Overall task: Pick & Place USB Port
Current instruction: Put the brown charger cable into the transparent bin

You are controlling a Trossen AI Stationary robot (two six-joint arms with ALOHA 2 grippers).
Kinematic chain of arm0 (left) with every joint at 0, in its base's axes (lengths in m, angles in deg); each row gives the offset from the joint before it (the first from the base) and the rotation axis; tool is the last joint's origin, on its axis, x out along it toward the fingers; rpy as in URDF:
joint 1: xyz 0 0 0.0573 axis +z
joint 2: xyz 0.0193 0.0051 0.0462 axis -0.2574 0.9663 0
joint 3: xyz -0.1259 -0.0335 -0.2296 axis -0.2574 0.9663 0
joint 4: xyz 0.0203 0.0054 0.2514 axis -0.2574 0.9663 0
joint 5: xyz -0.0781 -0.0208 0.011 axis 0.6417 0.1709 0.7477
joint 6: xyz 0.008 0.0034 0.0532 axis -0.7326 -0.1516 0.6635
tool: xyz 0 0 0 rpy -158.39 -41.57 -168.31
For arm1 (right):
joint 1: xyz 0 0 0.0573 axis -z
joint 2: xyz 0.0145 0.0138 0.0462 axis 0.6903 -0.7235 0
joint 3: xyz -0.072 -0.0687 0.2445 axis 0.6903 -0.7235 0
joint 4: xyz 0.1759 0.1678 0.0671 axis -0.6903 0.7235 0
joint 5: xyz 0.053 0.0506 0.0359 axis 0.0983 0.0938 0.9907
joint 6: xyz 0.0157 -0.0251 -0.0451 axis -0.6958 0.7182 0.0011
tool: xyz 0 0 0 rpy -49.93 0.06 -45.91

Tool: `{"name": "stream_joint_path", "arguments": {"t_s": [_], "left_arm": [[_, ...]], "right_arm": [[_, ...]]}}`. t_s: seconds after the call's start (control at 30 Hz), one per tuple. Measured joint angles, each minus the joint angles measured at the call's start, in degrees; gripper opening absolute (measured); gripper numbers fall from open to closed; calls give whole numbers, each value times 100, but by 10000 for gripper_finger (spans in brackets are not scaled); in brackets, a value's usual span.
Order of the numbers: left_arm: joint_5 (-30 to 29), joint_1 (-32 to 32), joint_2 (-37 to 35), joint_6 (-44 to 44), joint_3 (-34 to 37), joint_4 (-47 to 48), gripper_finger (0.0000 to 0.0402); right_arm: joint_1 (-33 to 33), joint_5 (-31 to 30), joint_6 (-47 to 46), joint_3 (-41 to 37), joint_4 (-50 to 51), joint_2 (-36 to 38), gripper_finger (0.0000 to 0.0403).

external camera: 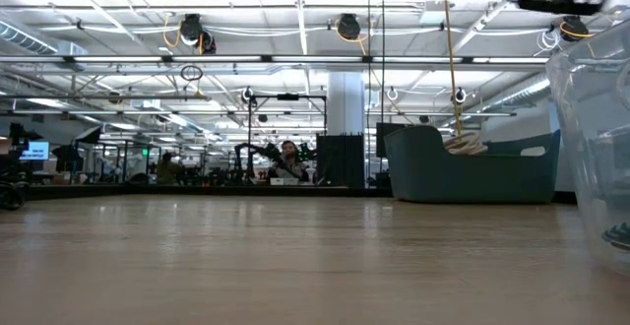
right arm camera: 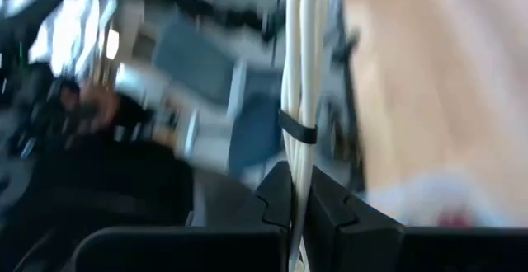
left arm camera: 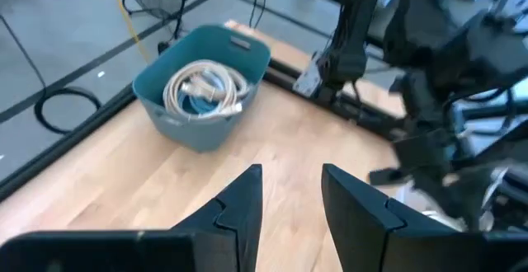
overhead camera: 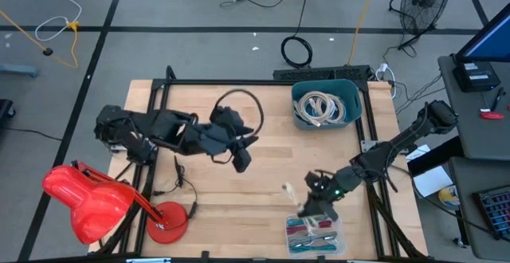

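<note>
My right gripper (right arm camera: 299,181) is shut on a white coiled cable bundle (right arm camera: 299,58) bound by a black tie (right arm camera: 297,130). In the high view this gripper (overhead camera: 312,198) hangs near the table's front right, just beyond a clear plastic container (overhead camera: 315,236), and the cable's pale end (overhead camera: 288,190) shows to its left. My left gripper (left arm camera: 290,173) is open with nothing between its fingers. It hovers over the table's middle (overhead camera: 241,159), pointing toward the teal bin (left arm camera: 202,86). My right gripper pinches the white cable bundle between its two fingers, below the black tie (right arm camera: 295,152). The strands run out past the fingertips, roughly along the fingers. Whether any part of the bundle rests on the table or the container I cannot tell.
The teal bin (overhead camera: 325,104) at the far right holds more white coiled cables. The clear container (external camera: 602,148) holds several coloured items. A red lamp-like object (overhead camera: 88,199) and thin black cords (overhead camera: 179,179) lie at the front left. Bare wood lies in the middle.
</note>
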Motion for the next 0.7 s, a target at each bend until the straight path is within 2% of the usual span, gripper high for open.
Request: {"name": "stream_joint_path", "arguments": {"t_s": [0.17,0.33,0.47,0.7], "left_arm": [[-97,-158,18,-296,332,259,129],[-95,-229,15,-525,762,285,129],[-39,-243,15,-758,1162,261,129],[172,-214,15,-1055,1683,255,129]], "right_arm": [[-217,1240,-431,1,491,0,2],[-355,1847,-710,79,1179,0,1],[-381,1928,-317,553,2677,-8,1],[-377,1006,933,1893,4851,-287,1]]}}
